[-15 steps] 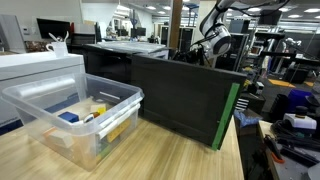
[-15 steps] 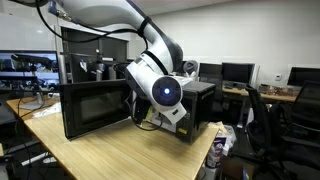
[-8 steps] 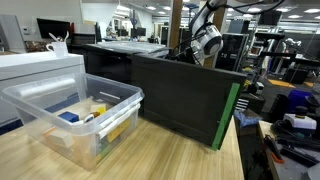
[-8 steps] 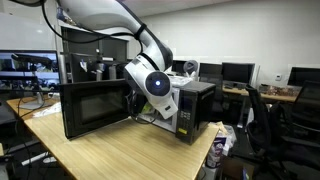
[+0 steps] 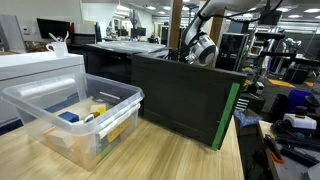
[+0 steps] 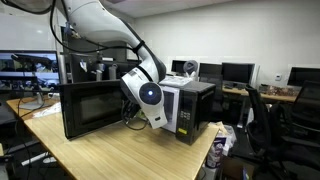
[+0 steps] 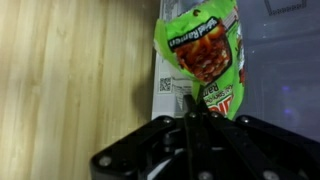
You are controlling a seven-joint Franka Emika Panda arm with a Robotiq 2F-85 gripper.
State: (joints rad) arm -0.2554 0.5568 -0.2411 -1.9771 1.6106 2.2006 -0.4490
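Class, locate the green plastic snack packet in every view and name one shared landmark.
In an exterior view: unseen; black microwave oven fills the middle.
In an exterior view: unseen; white robot arm reaches into that oven.
Wrist view: upper middle, green plastic snack packet pinched by the gripper.
Shared landmark: light wooden tabletop.

Bright green snack bag [image 7: 200, 45]; red-brown picture at centre, white lettering. White patch with black code on the microwave's frame. Black gripper [image 7: 196, 118]. Pale wood table [image 7: 70, 70], fine straight grain. Black microwave [image 6: 192, 100], black door [image 6: 95, 108] at left. White robot arm [image 6: 100, 20], blue ring on joint cap [image 6: 150, 94]. Near left, clear plastic storage bin [image 5: 120, 100]; blue and yellow contents.
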